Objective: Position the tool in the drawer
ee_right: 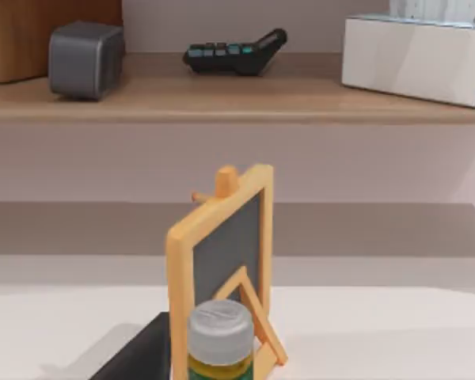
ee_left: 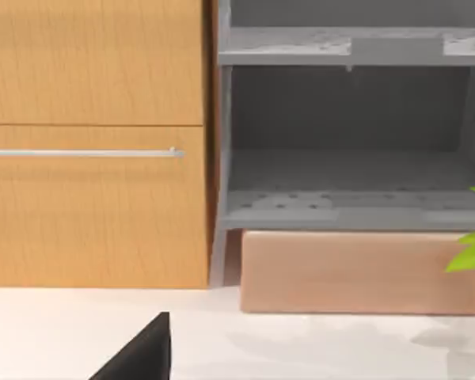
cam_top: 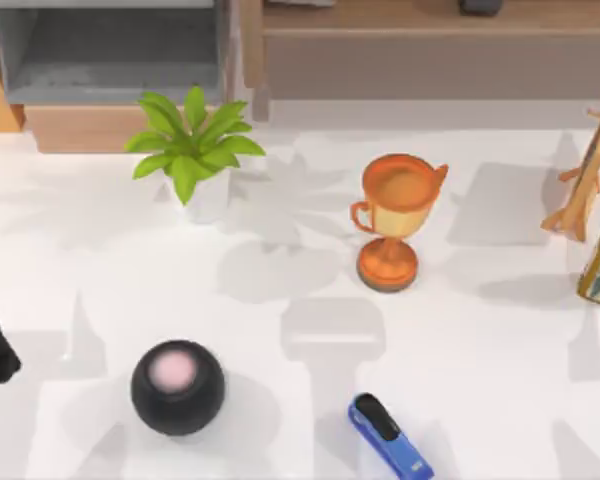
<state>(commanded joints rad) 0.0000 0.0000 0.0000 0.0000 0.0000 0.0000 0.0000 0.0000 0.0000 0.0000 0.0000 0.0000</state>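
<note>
top view looks down; wrist views face the back low, only the left showing plant [cam_top: 192, 142].

- White table top [cam_top: 500, 340], smooth, carrying all items below.
- Small blue stapler with black top strip [cam_top: 390, 436], lying flat at the near edge.
- Black ball with pink spot [cam_top: 177, 386].
- Orange trophy cup [cam_top: 395, 220], upright.
- Green leafy plant in white pot [cam_top: 192, 145].
- Wooden-framed miniature chalkboard easel [ee_right: 222, 253].
- Grey-capped bottle of yellow liquid [ee_right: 219, 340], just in front of the easel.
</note>
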